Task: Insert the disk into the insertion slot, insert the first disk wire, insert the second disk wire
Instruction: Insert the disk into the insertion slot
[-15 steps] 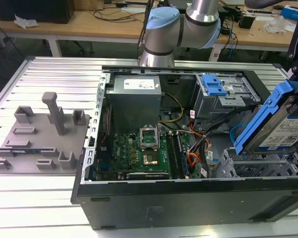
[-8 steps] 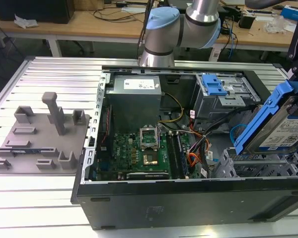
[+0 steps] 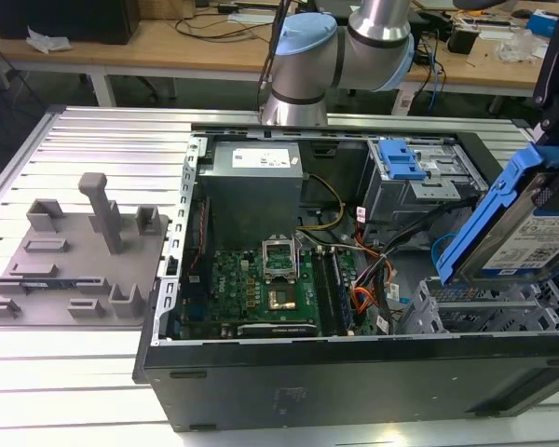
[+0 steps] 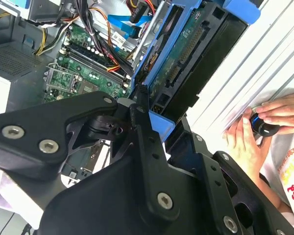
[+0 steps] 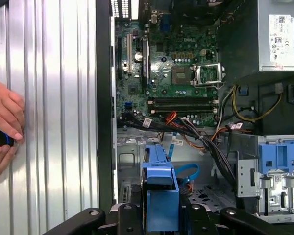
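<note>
The disk (image 3: 538, 228) is up in the air, not in the machine. Its silver face and white label are showing inside the blue carrier, and it is tilted steeply with one end high. The gripper (image 3: 552, 140) has it by that upper end, fingers (image 4: 139, 127) clenched on the carrier (in the second wrist view a black finger presses right against the blue plastic).

Right under it sits the insertion slot (image 3: 480, 312), the low grey perforated cage in the computer case's (image 3: 354, 382) near corner at the exterior view's right. The disk's lower end hangs close over the cage. Whether it touches the metal I cannot tell.

In the case's far corner on that same side stands the taller cage with a blue tab (image 3: 401, 158). Between the two cages and the motherboard (image 3: 270, 279) lies a loose tangle of orange, black and blue cables (image 3: 368, 293). The power supply (image 3: 256, 177) takes up the far corner at the exterior view's left.

The case lies open on a slotted metal tabletop (image 3: 93, 140). A grey moulded fixture (image 3: 74, 251) sits on it toward the exterior view's left edge, just beside the case wall. A person's hand (image 5: 2, 129) rests on the tabletop outside the case, fingers around a small black object (image 4: 262, 126). The robot arm (image 3: 335, 47) rises beyond the case's far edge.
</note>
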Available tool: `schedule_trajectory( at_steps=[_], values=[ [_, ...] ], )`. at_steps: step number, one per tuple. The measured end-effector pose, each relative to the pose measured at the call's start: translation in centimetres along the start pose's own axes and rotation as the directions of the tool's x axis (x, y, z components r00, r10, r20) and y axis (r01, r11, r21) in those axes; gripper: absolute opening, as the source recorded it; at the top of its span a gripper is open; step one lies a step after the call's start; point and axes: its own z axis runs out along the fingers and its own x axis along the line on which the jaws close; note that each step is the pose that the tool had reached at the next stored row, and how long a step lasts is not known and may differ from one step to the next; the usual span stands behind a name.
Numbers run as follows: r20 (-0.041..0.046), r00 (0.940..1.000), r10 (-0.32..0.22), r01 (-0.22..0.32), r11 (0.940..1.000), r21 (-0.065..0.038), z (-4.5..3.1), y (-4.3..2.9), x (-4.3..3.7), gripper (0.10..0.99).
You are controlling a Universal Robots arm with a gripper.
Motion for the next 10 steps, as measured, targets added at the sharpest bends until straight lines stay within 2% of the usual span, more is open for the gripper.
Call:
schedule_trajectory(
  at_steps=[5,10],
  values=[
    [-0.0012,1.0,0.0,0.0,1.0,0.0,0.08,-0.14,-0.23,0.365],
    [-0.0137,0.9999,0.0,0.0,1.0,0.0,0.22,-0.18,-0.71,0.365]
  ],
)
